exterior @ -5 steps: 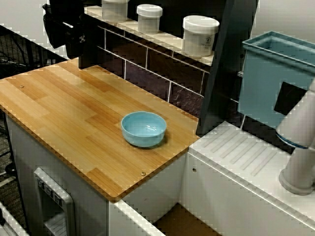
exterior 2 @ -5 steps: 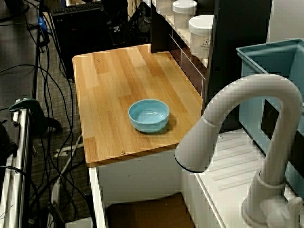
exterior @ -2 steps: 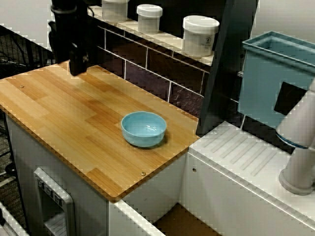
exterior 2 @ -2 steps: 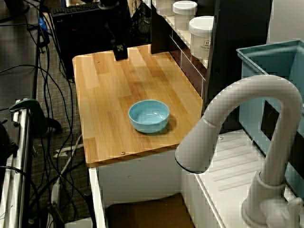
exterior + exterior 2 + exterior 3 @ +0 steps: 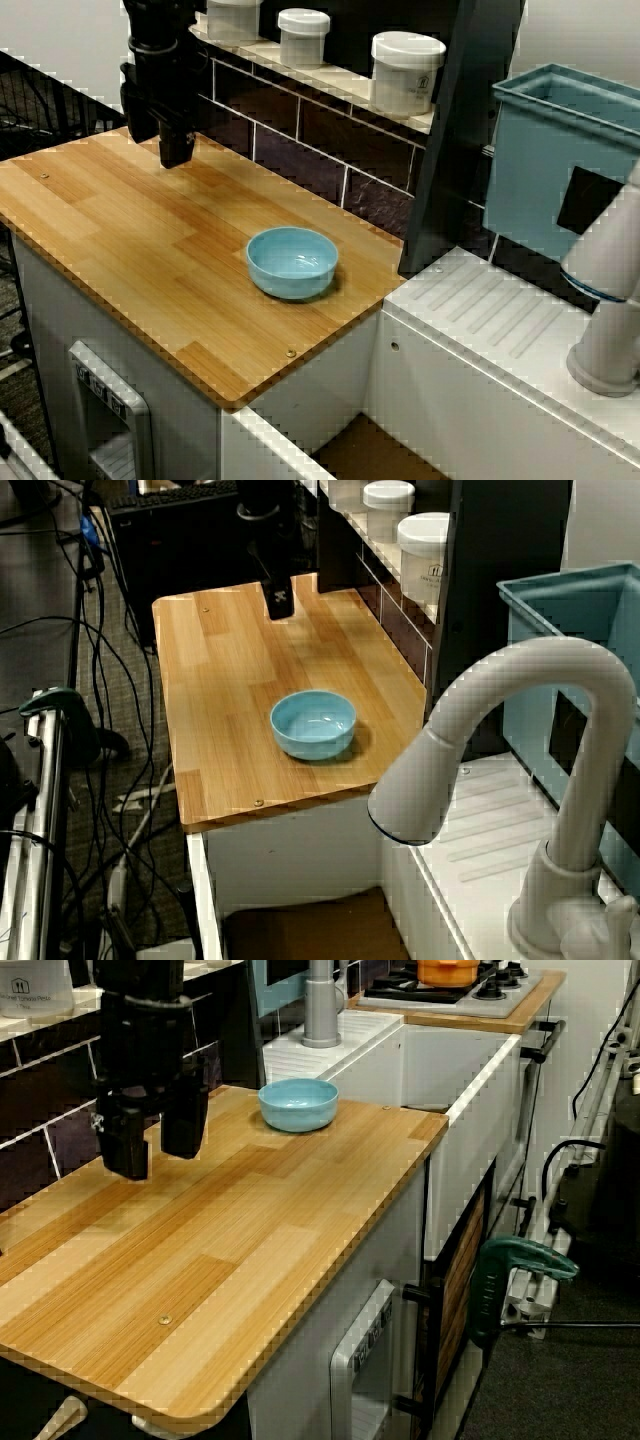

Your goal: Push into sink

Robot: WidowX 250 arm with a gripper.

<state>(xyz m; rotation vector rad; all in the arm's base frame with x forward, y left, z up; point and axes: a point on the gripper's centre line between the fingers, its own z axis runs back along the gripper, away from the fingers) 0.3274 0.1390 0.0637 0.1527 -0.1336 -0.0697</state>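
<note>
A small light-blue bowl (image 5: 292, 262) (image 5: 313, 723) (image 5: 298, 1105) stands upright on the wooden countertop (image 5: 130, 240), close to the edge beside the sink. The sink (image 5: 365, 452) (image 5: 305, 928) is a sunken basin with white walls and a brown floor, just past that edge. My black gripper (image 5: 176, 152) (image 5: 279, 604) (image 5: 155, 1152) hangs low over the far back-left part of the countertop, well away from the bowl. Its two fingers (image 5: 128, 1150) stand apart with nothing between them.
White jars (image 5: 406, 72) line the tiled shelf behind the counter. A teal bin (image 5: 560, 165), a ribbed draining surface (image 5: 490, 310) and a white faucet (image 5: 520, 730) lie beyond the sink. Cables (image 5: 60, 660) cover the floor, and a stove with an orange pot (image 5: 455, 970) is further off.
The gripper has come down from the back-left corner and moved right along the counter's rear, nearer the bowl. The bowl has not moved.
</note>
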